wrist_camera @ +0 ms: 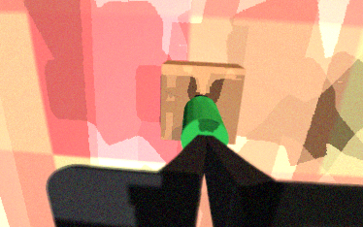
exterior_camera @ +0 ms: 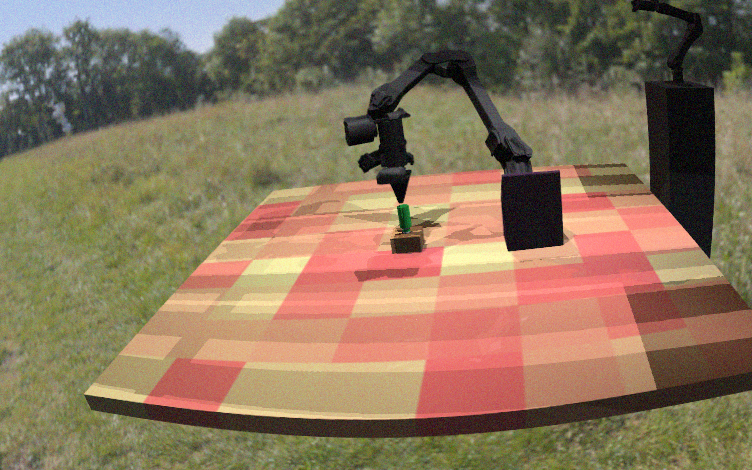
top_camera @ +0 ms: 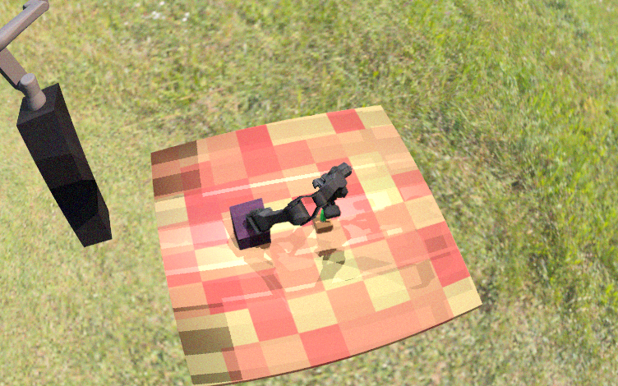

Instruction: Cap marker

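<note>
1. The exterior view shows height, which the others do not: the claw (exterior_camera: 400,197) hangs pointing straight down, its tip just above the top of the green cap (exterior_camera: 404,217). Whether tip and cap touch is too fine to tell from here.
2. In that view the cap stands upright over the small brown block (exterior_camera: 407,241) on the checked surface (exterior_camera: 367,361). The marker itself cannot be made out beneath the cap.
3. The top view shows the layout instead: the arm reaches from its dark base (top_camera: 249,224) across to the block (top_camera: 323,226), with only a sliver of green (top_camera: 322,216) visible beside the claw.
4. The wrist view looks down past the fingers, which are closed tight together into one point and grip nothing.
5. There the cap (wrist_camera: 204,122) sits right at the fingertips, against the block (wrist_camera: 202,99) behind it.
</note>
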{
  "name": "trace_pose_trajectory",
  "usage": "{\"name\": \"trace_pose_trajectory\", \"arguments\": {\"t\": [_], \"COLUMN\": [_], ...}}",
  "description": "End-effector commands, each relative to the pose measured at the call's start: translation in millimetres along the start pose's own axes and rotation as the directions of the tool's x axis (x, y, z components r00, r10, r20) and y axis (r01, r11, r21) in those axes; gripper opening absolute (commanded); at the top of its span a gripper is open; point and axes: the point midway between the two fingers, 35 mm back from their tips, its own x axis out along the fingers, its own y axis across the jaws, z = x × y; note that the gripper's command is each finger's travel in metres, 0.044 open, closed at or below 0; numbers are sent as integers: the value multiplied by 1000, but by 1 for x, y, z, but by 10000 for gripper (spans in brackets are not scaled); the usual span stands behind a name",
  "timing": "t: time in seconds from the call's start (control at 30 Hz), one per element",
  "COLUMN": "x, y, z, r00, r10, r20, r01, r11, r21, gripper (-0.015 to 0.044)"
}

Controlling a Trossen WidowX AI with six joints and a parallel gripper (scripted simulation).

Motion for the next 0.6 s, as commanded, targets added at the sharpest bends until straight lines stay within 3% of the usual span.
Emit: {"name": "trace_pose_trajectory", "arguments": {"t": [0.0,0.3,0.57], "x": [8,18,2], "y": [0,0,1], "z": [-2,-1,3], "r00": [1000,1000,1000], "r10": [-9,-10,4], "r20": [-4,-4,7], "r01": [9,10,-4], "r11": [1000,1000,1000], "r21": [-10,-10,1], "gripper": [0,0,0]}}
